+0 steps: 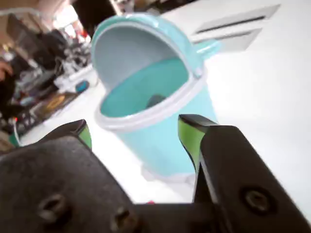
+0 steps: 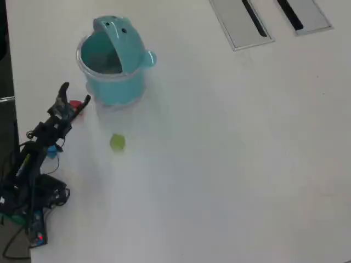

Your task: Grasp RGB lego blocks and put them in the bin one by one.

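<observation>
The teal bin (image 2: 112, 76) stands at the back left of the white table with its flip lid (image 2: 118, 33) up; the wrist view shows its open mouth and clear rim (image 1: 146, 114) close ahead. My gripper (image 2: 75, 93) is open just left of the bin. A red block (image 2: 75, 104) lies on the table at its fingers, seen only as a sliver (image 1: 150, 201) at the jaw base in the wrist view. The green pads (image 1: 189, 136) stand wide apart with nothing gripped. A yellow-green block (image 2: 117, 142) lies in front of the bin. A light blue block (image 2: 52, 150) peeks out beside the arm.
Two grey slotted panels (image 2: 241, 22) (image 2: 304, 13) are set in the table at the back right, also the slotted panels (image 1: 233, 22) behind the bin. The table's left edge runs next to the arm base and its cables (image 2: 33, 203). Clutter (image 1: 39, 73) lies beyond that edge.
</observation>
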Action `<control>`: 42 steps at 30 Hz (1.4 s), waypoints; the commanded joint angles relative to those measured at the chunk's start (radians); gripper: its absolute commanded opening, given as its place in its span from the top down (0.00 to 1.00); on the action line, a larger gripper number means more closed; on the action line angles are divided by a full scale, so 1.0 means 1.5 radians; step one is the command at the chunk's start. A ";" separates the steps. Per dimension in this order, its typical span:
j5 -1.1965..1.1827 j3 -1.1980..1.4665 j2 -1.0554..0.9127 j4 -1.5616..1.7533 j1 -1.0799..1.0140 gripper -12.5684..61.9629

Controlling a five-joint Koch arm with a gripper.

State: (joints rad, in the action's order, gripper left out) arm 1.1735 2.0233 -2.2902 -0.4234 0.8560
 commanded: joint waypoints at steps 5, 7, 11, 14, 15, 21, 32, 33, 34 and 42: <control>0.129 -0.063 -0.052 -0.098 0.127 0.42; 0.168 -0.070 -0.050 -0.125 0.167 0.42; 0.142 -0.079 -0.039 -0.171 0.252 0.42; 0.164 -0.078 -0.032 -0.186 0.275 0.42; 0.198 -0.078 -0.027 -0.198 0.283 0.42; 0.255 -0.045 -0.011 -0.184 0.284 0.46; 0.264 0.021 0.102 -0.047 0.230 0.45; 0.264 0.020 0.115 -0.047 0.224 0.45; 0.264 0.021 0.126 -0.047 0.219 0.45; 0.262 0.042 0.207 -0.046 0.199 0.45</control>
State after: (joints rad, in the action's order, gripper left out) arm 1.5478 2.1276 -1.9880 -0.5507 1.1566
